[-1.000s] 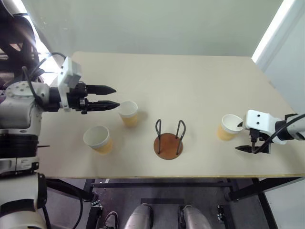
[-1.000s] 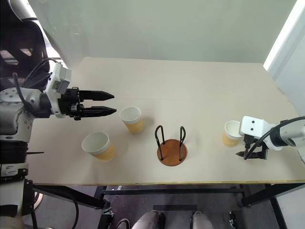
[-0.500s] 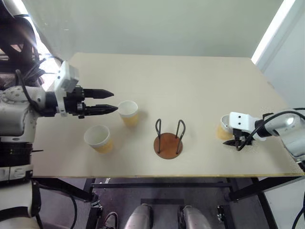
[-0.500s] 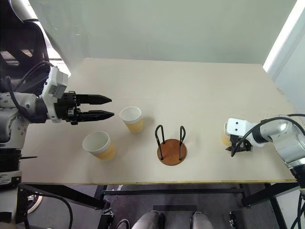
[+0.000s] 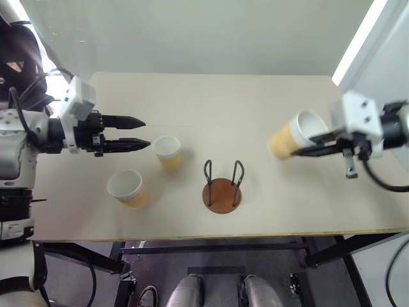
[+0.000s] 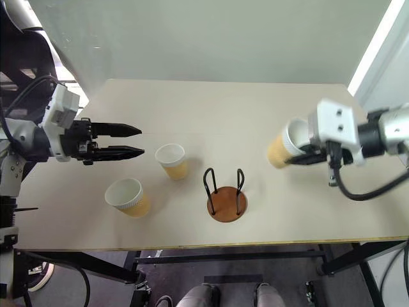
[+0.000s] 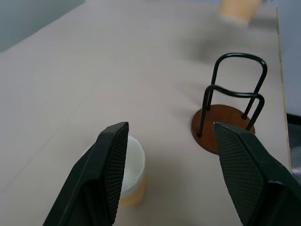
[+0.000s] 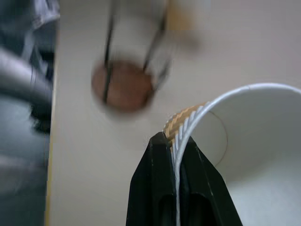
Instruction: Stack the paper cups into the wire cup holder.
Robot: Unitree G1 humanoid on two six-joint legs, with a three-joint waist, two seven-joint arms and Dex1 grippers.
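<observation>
A big light wooden table (image 5: 211, 102) stands on black metal legs (image 5: 323, 252). Behind it is a plain pale green wall (image 5: 204, 32). Bright light shines in at both top corners. The floor (image 5: 211, 268) under the table is dark grey.

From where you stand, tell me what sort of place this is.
Probably a lab or test room set up for robot trials, not a kitchen or café. A bare pale table on a black metal frame stands against a plain wall, and on it are just two paper cups and a wire cup holder, with a third cup held above it in my right gripper.
</observation>
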